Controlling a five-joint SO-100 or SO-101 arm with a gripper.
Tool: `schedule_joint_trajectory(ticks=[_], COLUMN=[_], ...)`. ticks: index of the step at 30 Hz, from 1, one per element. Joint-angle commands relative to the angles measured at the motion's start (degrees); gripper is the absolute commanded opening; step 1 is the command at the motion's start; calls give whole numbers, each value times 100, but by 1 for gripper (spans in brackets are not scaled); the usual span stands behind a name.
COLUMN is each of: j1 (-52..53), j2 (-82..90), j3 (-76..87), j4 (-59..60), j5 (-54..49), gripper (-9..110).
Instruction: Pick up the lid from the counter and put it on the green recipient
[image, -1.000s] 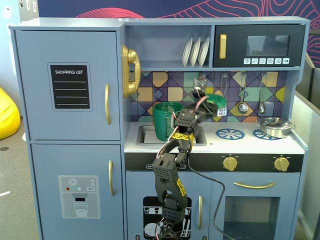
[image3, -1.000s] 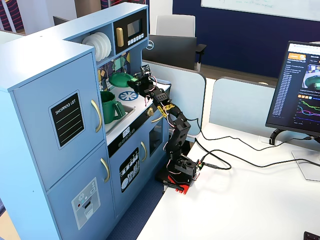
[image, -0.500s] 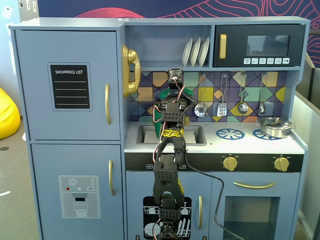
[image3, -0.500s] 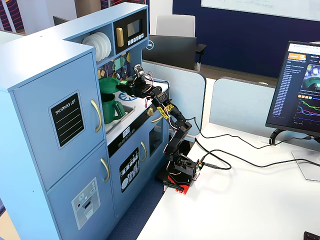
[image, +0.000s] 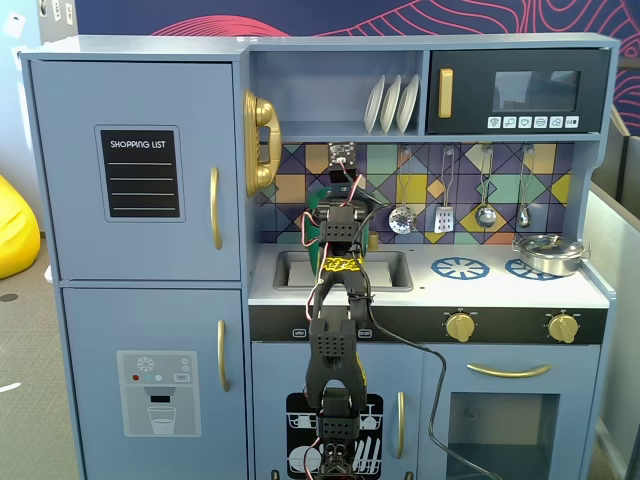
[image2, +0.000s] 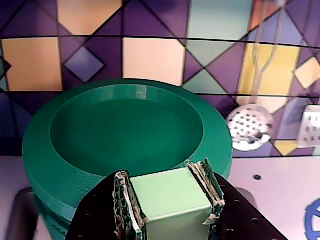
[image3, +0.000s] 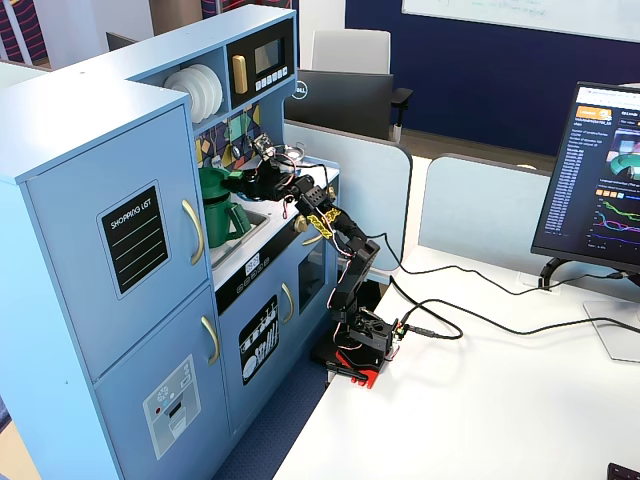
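The gripper (image2: 169, 200) is closed on the pale knob of the lid (image2: 127, 131), held just ahead of it (placing step). Underneath sits the green recipient (image3: 218, 205); lowering, then release, is probably needed.

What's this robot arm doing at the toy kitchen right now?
The arm's claw is clamped on the pale knob of the green lid and holds it at the top of the green pot, which stands in the sink of the blue play kitchen. From these views I cannot tell whether the lid is fully seated on the pot. The claw has not let go.
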Motion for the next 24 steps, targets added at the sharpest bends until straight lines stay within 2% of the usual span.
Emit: schedule_joint_trajectory(ticks=[1,19,21,24], j1=[-105,-62,-62,-26], j2=[9,404,439,422], j3=[-193,896,932,809], j4=[-334,-545,-615,-800], j5=[-97,-114,53,220], gripper=[0,0,7,24])
